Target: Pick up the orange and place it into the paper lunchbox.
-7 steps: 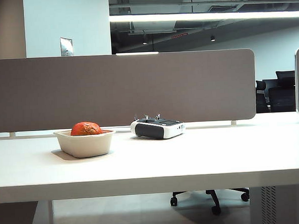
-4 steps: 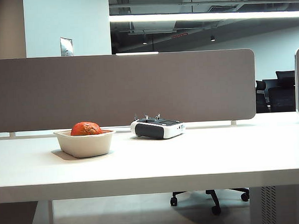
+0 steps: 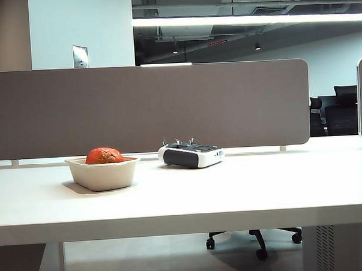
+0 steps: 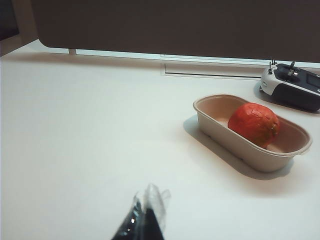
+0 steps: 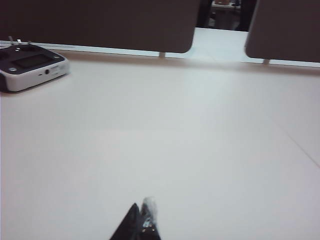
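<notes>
I see orange sitting inside paper lunchbox, long axis running diagonally, mid-right of left wrist frame. Left gripper nearer (tips together, empty). Right gripper closed, holding nothing, over bare table.

The round reddish-orange fruit with wrinkled, shiny skin rests inside the shallow beige moulded-pulp lunchbox, near the middle. The lunchbox stands upright on the white table, its flared rim intact.
</notes>
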Available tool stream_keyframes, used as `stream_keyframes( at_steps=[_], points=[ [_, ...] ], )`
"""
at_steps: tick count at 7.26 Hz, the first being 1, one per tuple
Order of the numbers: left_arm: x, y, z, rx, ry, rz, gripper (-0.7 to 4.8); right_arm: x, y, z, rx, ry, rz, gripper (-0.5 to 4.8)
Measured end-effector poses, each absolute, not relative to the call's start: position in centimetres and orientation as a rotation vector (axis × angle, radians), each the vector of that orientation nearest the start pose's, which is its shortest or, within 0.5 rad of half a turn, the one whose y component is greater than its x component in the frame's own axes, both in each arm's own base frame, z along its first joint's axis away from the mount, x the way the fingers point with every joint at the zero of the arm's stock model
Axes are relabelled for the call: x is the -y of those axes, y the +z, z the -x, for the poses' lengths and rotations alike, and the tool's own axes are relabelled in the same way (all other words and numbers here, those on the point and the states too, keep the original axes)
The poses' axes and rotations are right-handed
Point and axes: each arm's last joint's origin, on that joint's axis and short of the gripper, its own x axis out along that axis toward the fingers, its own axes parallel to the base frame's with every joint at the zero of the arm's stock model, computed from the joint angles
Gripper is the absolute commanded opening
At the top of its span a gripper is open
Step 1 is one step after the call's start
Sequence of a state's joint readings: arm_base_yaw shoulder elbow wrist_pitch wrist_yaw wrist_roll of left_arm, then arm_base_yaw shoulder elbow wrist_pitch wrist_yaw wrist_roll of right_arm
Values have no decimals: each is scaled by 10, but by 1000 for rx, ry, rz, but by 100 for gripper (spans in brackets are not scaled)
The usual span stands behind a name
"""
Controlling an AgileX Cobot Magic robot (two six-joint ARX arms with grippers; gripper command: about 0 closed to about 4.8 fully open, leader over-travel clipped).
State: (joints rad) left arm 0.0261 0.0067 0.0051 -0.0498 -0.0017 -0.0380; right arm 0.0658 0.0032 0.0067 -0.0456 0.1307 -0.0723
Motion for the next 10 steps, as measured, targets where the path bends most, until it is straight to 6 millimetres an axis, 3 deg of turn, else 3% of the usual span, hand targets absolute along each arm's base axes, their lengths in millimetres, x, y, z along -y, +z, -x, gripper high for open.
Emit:
stream_keyframes(
  at_steps=[3, 10],
  points=[
    [-3, 160, -98, -51, 29, 39, -4, -2, 161, -97, -40, -73, 1, -5],
    [-3, 160, -98, -51, 29, 39, -4, -3, 161, -97, -40, -70, 3, -5]
  ],
)
